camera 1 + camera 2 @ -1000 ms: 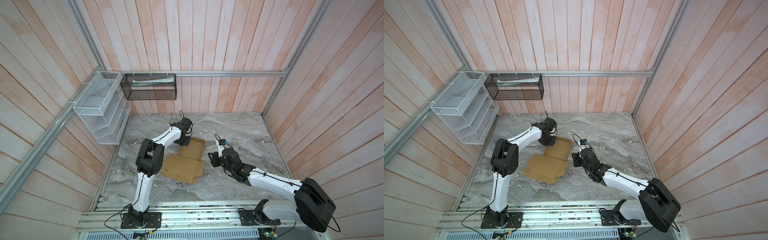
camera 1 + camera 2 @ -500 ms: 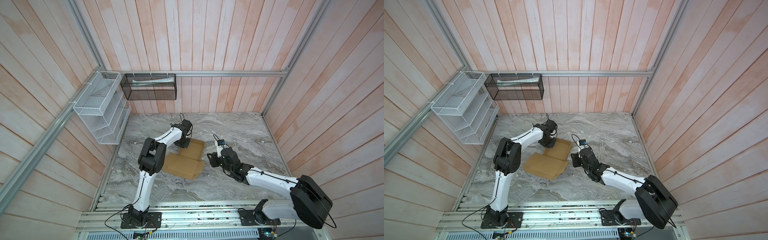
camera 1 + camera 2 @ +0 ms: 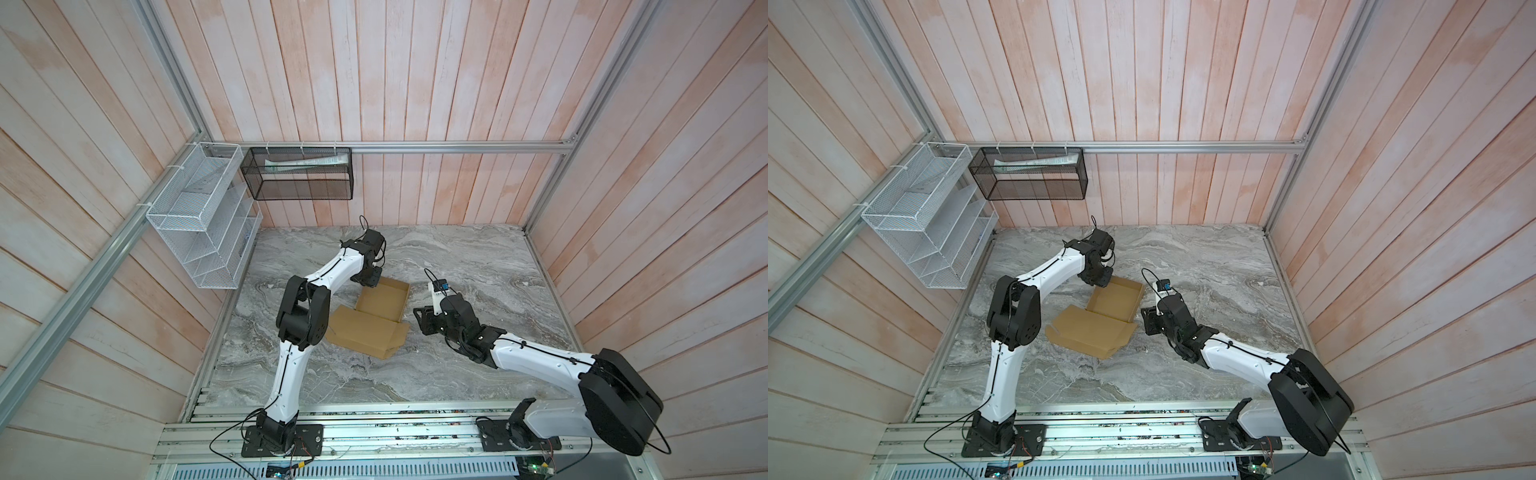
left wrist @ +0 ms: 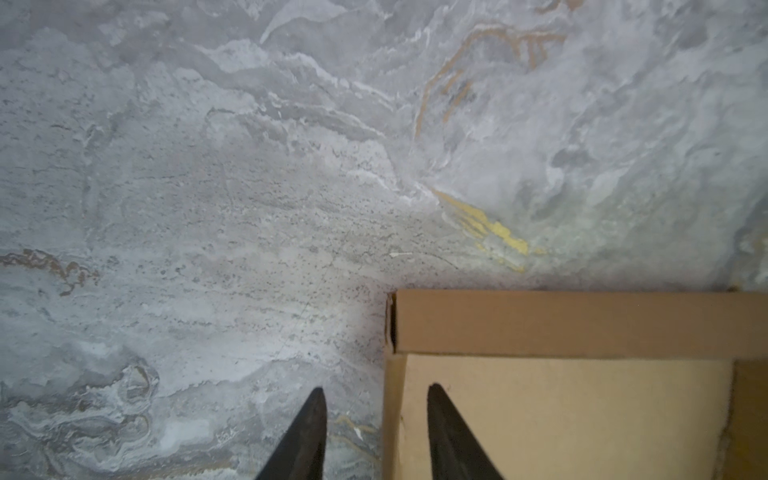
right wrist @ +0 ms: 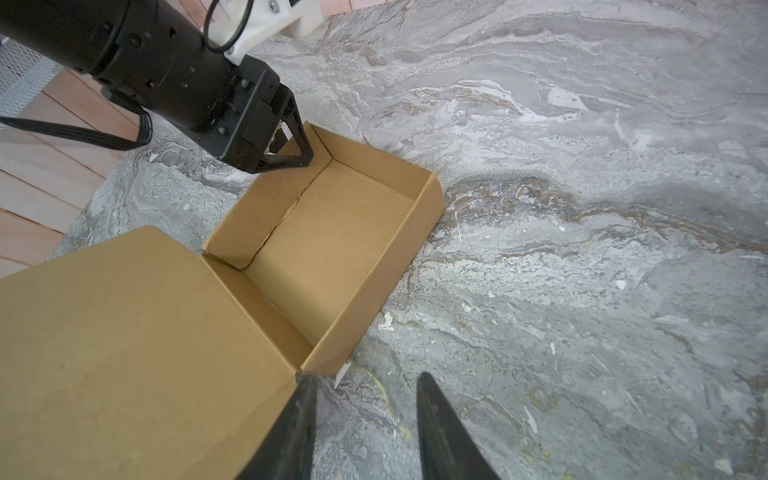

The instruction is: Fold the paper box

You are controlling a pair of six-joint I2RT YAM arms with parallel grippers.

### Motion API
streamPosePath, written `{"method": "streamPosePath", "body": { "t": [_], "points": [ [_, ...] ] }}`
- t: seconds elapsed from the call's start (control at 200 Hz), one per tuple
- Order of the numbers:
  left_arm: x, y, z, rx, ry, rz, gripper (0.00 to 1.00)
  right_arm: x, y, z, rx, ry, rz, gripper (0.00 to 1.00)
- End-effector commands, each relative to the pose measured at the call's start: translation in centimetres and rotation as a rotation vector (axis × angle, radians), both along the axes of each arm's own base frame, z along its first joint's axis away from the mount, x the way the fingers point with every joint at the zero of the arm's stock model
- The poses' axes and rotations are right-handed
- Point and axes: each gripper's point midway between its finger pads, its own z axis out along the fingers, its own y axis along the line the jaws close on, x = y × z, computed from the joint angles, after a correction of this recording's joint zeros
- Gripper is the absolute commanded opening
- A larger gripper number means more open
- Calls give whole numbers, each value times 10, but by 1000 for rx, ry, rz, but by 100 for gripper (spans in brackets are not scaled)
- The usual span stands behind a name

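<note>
Both claws gape empty; the left claw (image 4: 374,388) straddles a wall of the paper box (image 5: 340,241) and could snag it outward, the right claw (image 5: 363,376) not bracing.

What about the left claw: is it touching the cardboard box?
Apart. In the left wrist view the left gripper straddles a side wall of the paper box, jaws open, with a clear gap on each side.

Plank walls (image 3: 415,83) enclose a grey marbled tabletop (image 3: 478,257) — wire rack (image 3: 199,216), mesh basket (image 3: 299,196).
</note>
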Motion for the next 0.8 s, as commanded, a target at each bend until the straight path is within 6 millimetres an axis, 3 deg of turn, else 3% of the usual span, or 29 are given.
{"method": "streamPosePath", "body": {
  "t": [0.0,0.12,0.28,0.465,0.635,0.79],
  "points": [
    [8,1,21,-55,-24,46,42,4,3,15,7,2,3,41],
    [13,4,55,-97,-79,80,42,7,3,25,-6,3,2,41],
    [14,13,131,-248,-193,150,45,14,-5,46,-18,-22,-10,41],
    [-15,22,201,-378,-309,202,45,22,-14,57,-14,-37,-32,41],
    [-54,40,227,-467,-382,271,45,38,-21,58,-40,-23,-41,41],
    [-102,55,217,-544,-395,348,44,48,-19,59,-56,-10,-37,42]
  ]
}}
